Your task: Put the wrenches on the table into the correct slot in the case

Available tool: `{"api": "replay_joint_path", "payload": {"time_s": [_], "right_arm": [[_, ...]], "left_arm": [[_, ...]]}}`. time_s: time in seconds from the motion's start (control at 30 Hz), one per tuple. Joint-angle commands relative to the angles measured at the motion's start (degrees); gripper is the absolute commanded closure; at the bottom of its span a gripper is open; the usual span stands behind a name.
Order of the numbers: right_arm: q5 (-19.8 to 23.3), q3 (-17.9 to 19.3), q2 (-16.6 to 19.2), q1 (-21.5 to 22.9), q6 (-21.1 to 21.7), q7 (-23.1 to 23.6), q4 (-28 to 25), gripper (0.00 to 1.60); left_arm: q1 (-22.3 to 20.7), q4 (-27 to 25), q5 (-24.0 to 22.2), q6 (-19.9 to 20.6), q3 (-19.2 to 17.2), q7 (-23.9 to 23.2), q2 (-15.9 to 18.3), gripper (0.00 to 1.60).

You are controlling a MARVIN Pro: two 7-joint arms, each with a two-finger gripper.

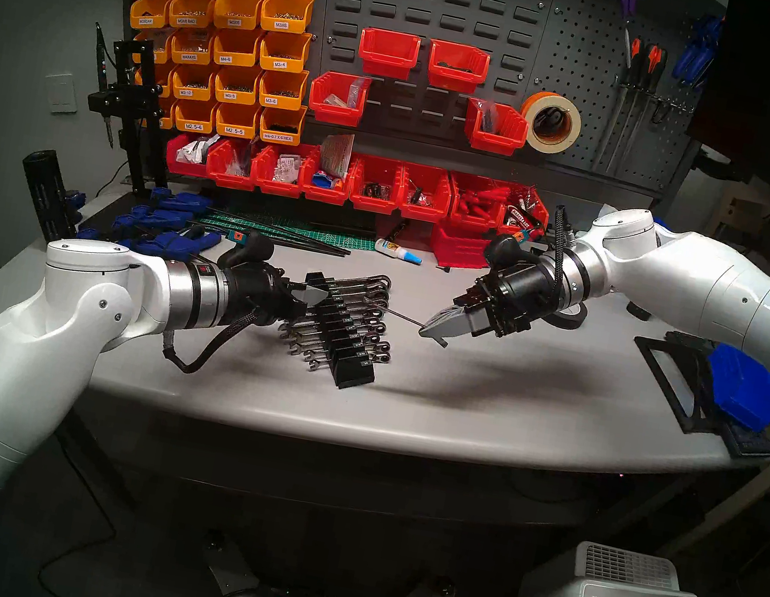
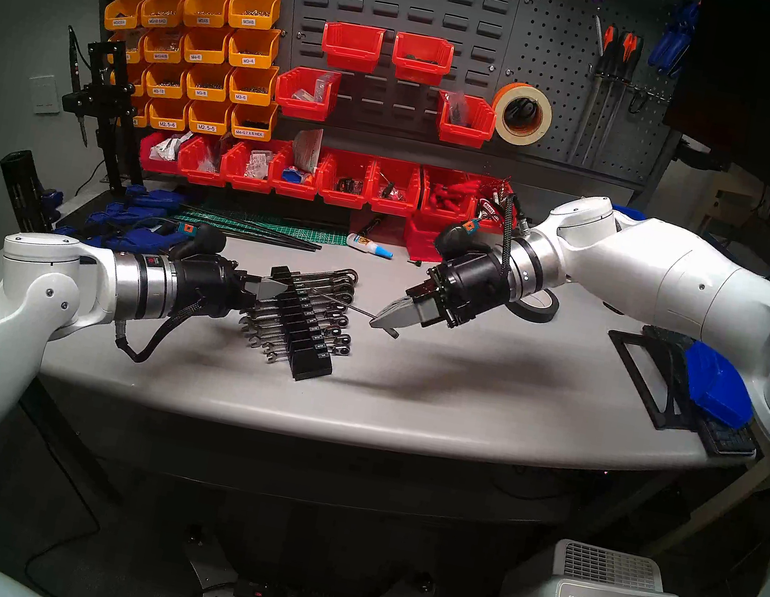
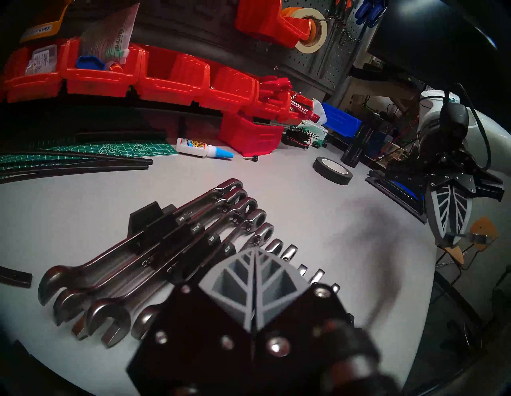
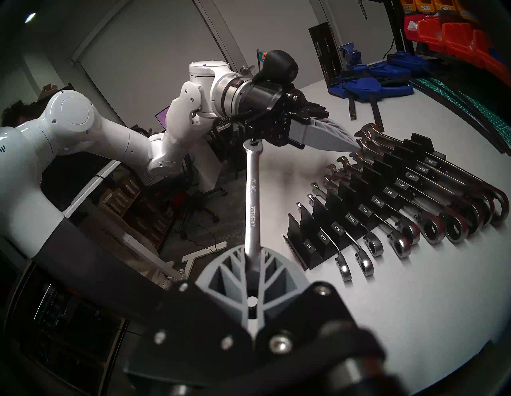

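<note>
The black stepped case (image 1: 352,356) lies left of centre on the grey table (image 1: 507,404), with several chrome wrenches in its slots. In the right wrist view its smallest slot, labelled 1/4, holds nothing (image 4: 312,249). My right gripper (image 1: 433,332) is shut on the ring end of a slim chrome wrench (image 4: 253,199). It hangs above the table right of the case, the wrench (image 1: 400,316) pointing towards the rack. My left gripper (image 1: 316,296) is shut and empty. It hovers over the open-jaw ends of the large wrenches (image 3: 83,298).
A black tape roll (image 1: 569,315) lies behind my right wrist. A glue bottle (image 1: 399,252), thin black rods (image 1: 281,236) and blue clamps (image 1: 164,231) lie at the back left. Red bins (image 1: 367,184) line the back. A black frame with a blue box (image 1: 741,389) sits far right.
</note>
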Motion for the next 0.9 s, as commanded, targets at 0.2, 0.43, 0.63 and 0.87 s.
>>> {"api": "replay_joint_path", "payload": {"time_s": [0.2,0.43,0.63,0.87], "right_arm": [[1.5,0.7,0.6,2.3,-0.1,0.3,-0.4,1.60],[1.7,0.4,0.8,2.4,-0.3,0.3,-0.4,1.60],[1.7,0.3,0.8,2.5,-0.5,0.3,-0.5,1.60],[1.9,0.0,1.0,2.7,-0.7,0.3,-0.7,1.60]], "left_arm": [[-3.4,0.7,2.9,-2.8,2.5,0.4,-1.0,1.60],[-3.6,1.1,5.4,-3.8,3.5,0.8,-1.1,1.60],[-4.1,1.7,6.1,-3.8,4.0,0.5,-1.0,1.60],[-3.4,1.3,7.5,-3.6,4.2,-0.7,0.3,1.60]]}}
